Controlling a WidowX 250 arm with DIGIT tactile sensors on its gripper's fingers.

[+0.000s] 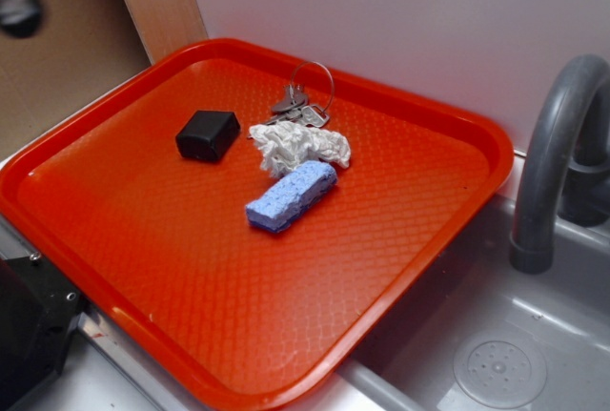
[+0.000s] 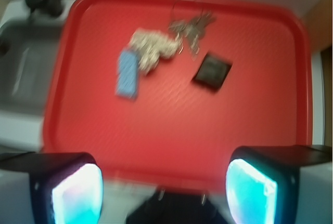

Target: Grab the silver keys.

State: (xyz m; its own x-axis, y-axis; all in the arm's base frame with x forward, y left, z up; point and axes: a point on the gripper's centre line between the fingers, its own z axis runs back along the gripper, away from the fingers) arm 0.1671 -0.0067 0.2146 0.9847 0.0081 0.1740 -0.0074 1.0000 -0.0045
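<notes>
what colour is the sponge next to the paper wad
Light blue; the sponge shows best in the exterior view.

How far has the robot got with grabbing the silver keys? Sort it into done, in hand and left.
Done: nothing yet; the silver keys lie on the red tray beside the crumpled white paper.
In hand: the pincer is open and empty, high over the tray's near edge.
Left: moving to the keys, lowering, closing, lifting.

Glossy textured plastic tray, dull metal silver keys, apparently crumpled paper wad.
</notes>
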